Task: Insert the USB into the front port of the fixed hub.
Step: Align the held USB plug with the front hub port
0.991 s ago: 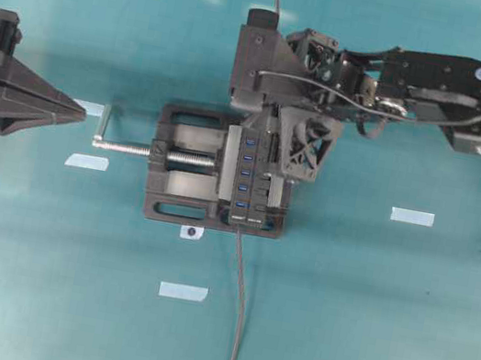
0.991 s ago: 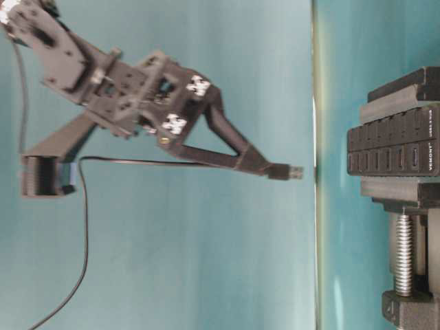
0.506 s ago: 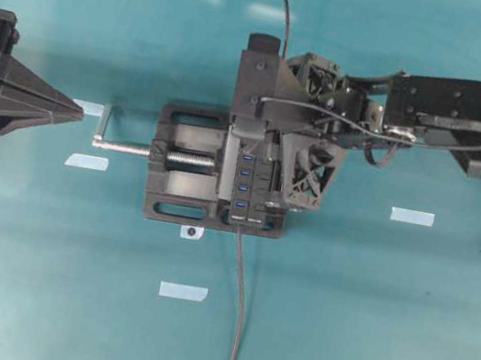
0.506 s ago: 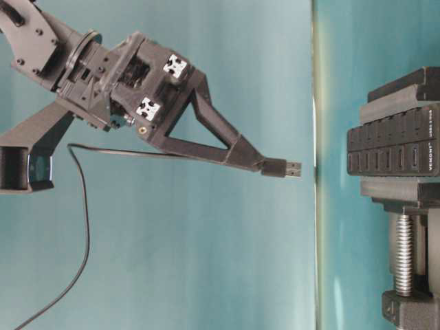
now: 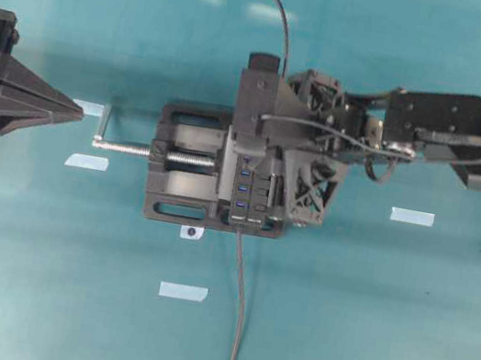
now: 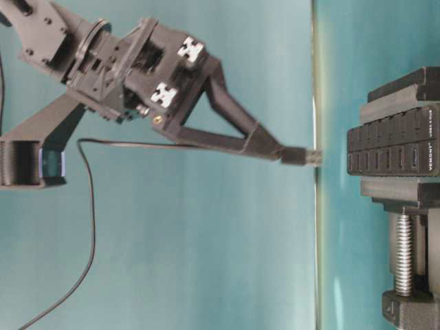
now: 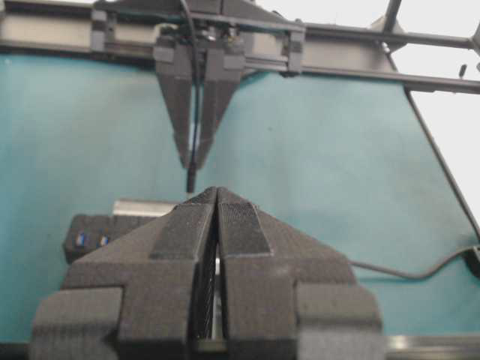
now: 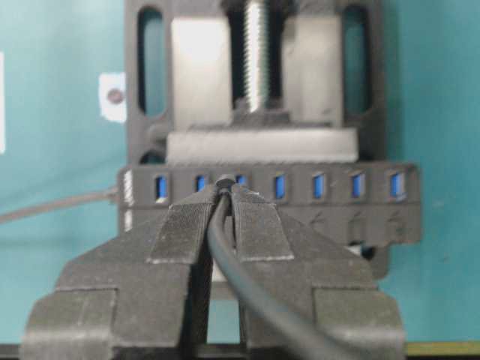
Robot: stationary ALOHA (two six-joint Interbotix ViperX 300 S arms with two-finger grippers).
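The USB, clamped in the right hand, hangs in the air just short of the fixed hub, not touching it, its thin black cable trailing behind. The hub sits gripped in a black vise on the teal desk. The left hand, fingers together and empty, rests apart beside the vise crank.

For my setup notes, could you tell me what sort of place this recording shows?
Most likely a robotics lab test bench: two black robot arms work over a teal table marked with tape strips, where a bench vise clamps the fixed hub.
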